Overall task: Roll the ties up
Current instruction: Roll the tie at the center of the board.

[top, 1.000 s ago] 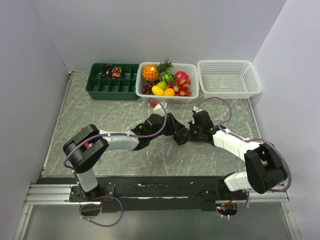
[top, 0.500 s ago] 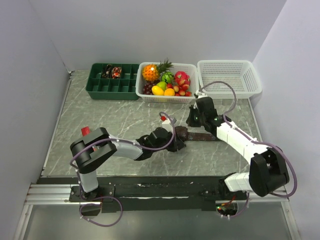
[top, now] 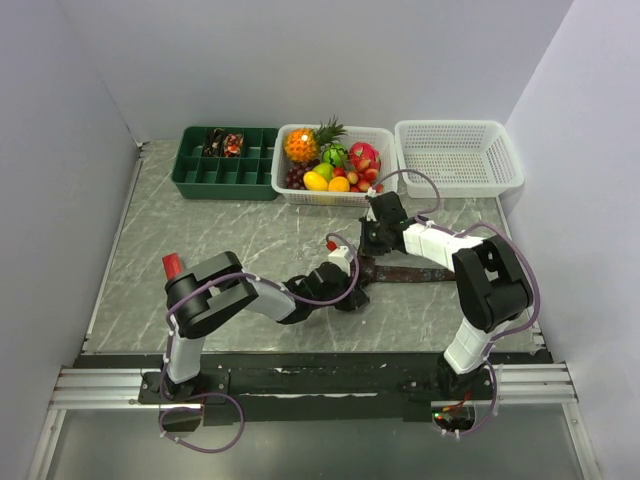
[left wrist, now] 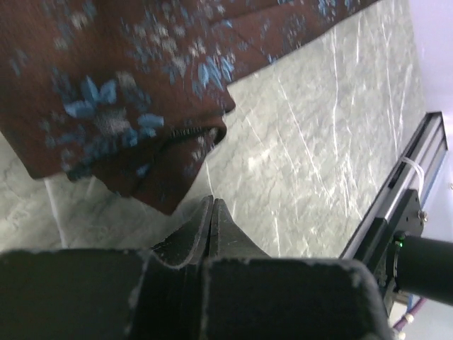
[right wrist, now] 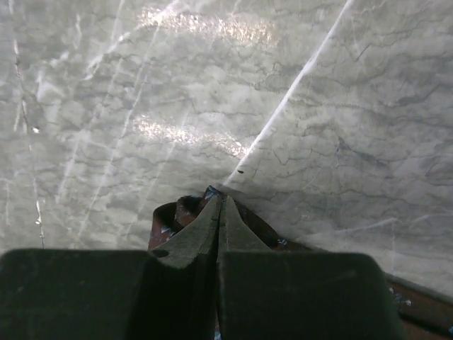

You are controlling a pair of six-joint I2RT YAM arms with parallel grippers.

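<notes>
One of the ties (top: 410, 271) lies as a flat dark brown strip on the marble table, running left to right at mid-table. In the left wrist view the tie (left wrist: 106, 92) shows blue flowers, and its pointed end lies just ahead of my fingertips. My left gripper (top: 357, 293) (left wrist: 214, 202) is shut with nothing between the fingers, at the strip's left end. My right gripper (top: 368, 243) (right wrist: 220, 199) is low on the table just behind that end, shut on a curled fold of the tie (right wrist: 170, 216).
A green compartment tray (top: 200, 175) at the back left holds two dark rolled coils (top: 223, 144). Beside it stand a white basket (top: 290, 190) of toy fruit and a white basket (top: 505, 180) with nothing in it. A metal rail (left wrist: 403, 198) runs along the near edge.
The tie went from mostly hidden under my right arm to showing as a strip. My left gripper let go, drew back toward the near edge and shut empty. The right gripper shifted left.
</notes>
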